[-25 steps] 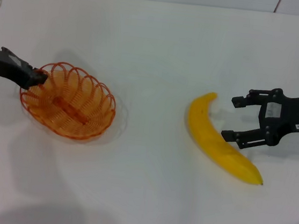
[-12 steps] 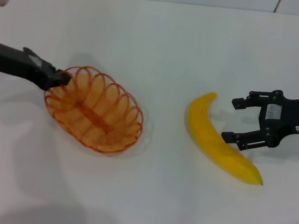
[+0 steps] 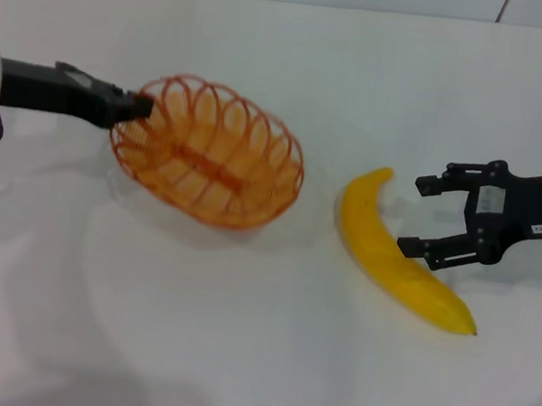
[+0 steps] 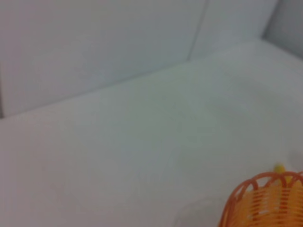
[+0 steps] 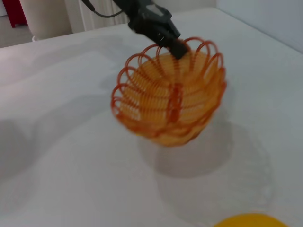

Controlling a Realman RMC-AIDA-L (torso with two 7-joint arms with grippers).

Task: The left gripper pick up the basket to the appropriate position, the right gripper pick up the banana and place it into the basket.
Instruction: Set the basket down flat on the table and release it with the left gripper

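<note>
Orange wire basket hangs tilted, its rim clamped in the left gripper, its shadow on the white bench plain only from the right wrist, while the right gripper, fingers apart, flanks the lying banana.

The left gripper is a slim black claw with a matte surface, on a black forearm that joins a silver-white round wrist; a thin dark cable hangs under this wrist. The right gripper is a black claw of open linkage bars with two fingers, it carries a small white label, and a second white sticker is on its black body
</note>
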